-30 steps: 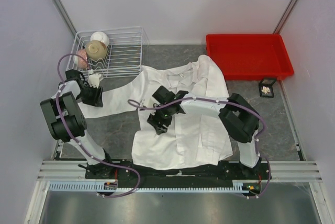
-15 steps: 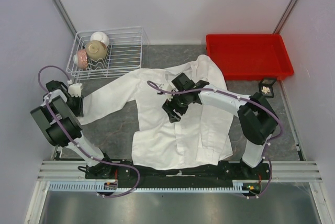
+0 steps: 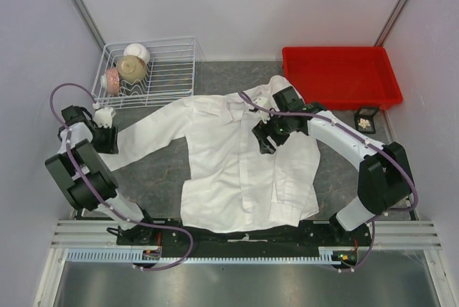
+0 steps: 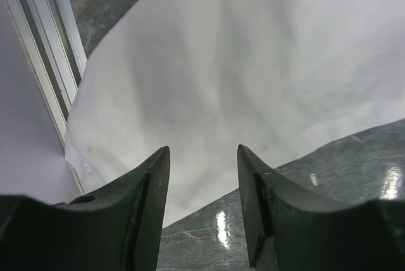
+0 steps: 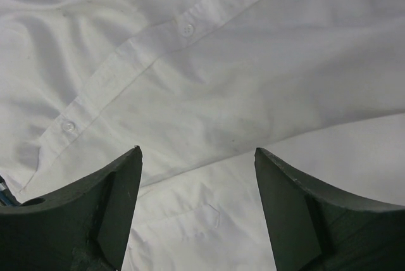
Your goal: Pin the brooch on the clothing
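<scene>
The clothing, a white collared shirt, lies spread front-up on the table, one sleeve stretched out to the left. The brooch shows as a tiny pale-gold ornament in a small open black box right of the shirt. My right gripper hovers open over the shirt's chest; the right wrist view shows its jaws wide apart above the button placket, holding nothing. My left gripper is at the sleeve's end, open, with the sleeve fabric lying just beyond its tips.
A wire basket holding bowls stands at the back left. A red tray sits at the back right, just behind the black box. Side walls close in the table, and a metal rail runs close by the left gripper.
My right gripper has travelled right and back across the shirt, its jaws opening wider. The shirt front now lies flatter, and the sleeve has been drawn out leftward with my left gripper.
</scene>
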Motion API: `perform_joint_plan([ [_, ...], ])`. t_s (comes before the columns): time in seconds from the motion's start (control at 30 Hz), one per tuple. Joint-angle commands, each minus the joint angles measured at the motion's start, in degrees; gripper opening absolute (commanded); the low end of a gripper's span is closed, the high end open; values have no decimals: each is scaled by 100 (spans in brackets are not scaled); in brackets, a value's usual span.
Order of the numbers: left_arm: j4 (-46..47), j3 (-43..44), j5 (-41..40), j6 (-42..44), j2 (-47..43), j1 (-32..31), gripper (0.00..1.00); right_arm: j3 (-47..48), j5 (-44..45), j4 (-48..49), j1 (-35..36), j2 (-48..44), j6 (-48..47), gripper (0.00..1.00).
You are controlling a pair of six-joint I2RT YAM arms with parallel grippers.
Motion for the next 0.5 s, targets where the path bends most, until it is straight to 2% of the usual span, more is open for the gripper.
perform_joint_plan([
  [0.0,-37,-30,708,125,-905,-385,55,50,164,-105,-456,-217,-142,79],
  [0.13,-168,-92,1096,107,-1503,-939,57,-28,374,-280,-589,-339,-378,79],
  [0.23,-274,-215,1193,19,-1942,-1721,59,-300,261,-684,-572,-559,-702,78],
  [0.27,-266,-285,1132,-16,-2022,-2166,59,-379,243,-946,-502,-612,-800,78],
  [0.37,-248,-478,991,-182,-2163,-2941,60,-748,278,-1221,-291,-814,-1046,81],
  [0.47,-178,-619,1052,-533,-1970,-3382,60,-1205,646,-976,375,-1069,-1038,84],
])
